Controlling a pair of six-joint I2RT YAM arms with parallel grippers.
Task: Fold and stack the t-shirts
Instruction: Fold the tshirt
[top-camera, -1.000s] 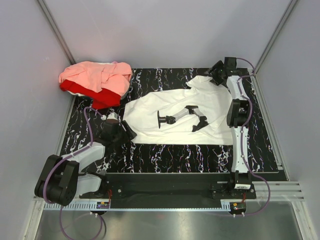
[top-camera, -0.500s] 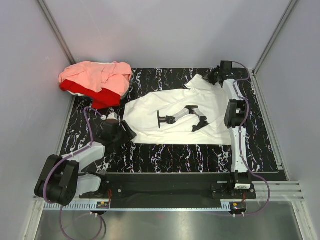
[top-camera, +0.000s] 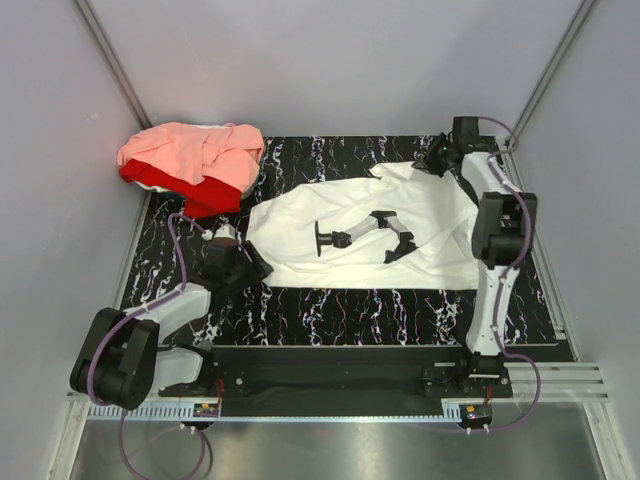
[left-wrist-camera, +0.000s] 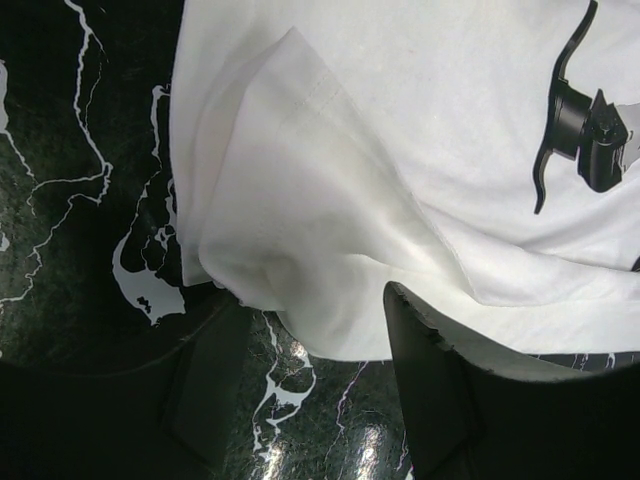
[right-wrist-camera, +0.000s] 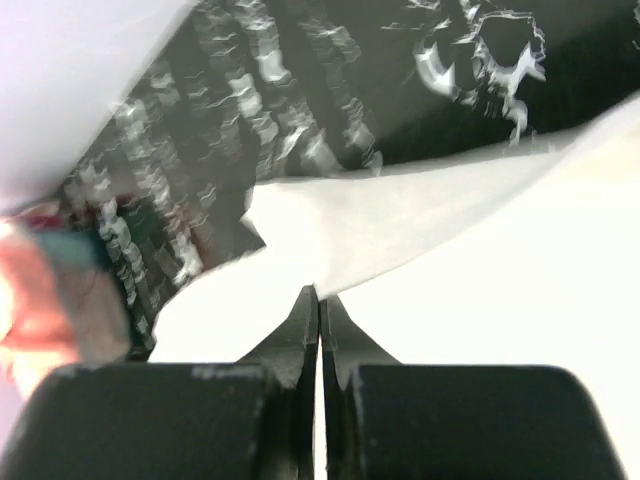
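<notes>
Now your right gripper (top-camera: 437, 160) is pinched shut on the white t-shirt (top-camera: 430, 215) at the table's (top-camera: 350, 310) far right corner. Lower the left gripper (left-wrist-camera: 310, 320), jaws apart, squarely over the shirt's near left corner before closing, then lift evenly.

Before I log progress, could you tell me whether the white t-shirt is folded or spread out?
Spread out: the white t-shirt lies flat on the table, print showing, its far corner pinched by the right gripper.
</notes>
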